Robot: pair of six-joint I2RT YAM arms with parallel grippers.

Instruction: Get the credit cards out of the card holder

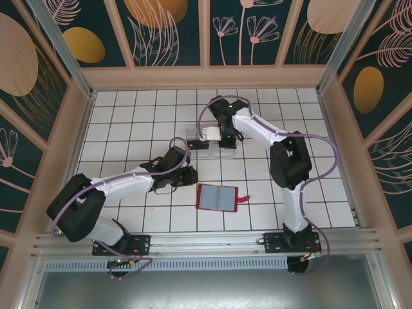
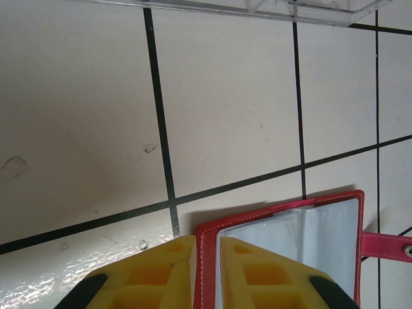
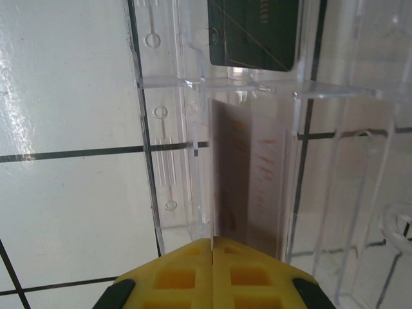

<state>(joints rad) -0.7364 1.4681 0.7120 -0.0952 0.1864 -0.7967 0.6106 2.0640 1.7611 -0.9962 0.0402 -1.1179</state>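
White tiles (image 1: 129, 116) are bearing the card holder (image 1: 217, 197), left gripper (image 2: 207, 248) part open near its cover. Right gripper (image 3: 212, 248) is nipping one seemingly stiff, slick credit card (image 3: 248, 174) endwise.

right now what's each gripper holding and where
The left gripper holds nothing, part open near the card holder's edge. The right gripper is shut by a pale card in the tray; hold cannot be told.

white tiled floor (image 1: 129, 116), dark grout; teal floral wall panels (image 1: 174, 32), pale wood frame (image 1: 206, 76); metal rail (image 1: 193, 241) near edge.

No legible txt (dark card (image 3: 254, 32) print blurry)
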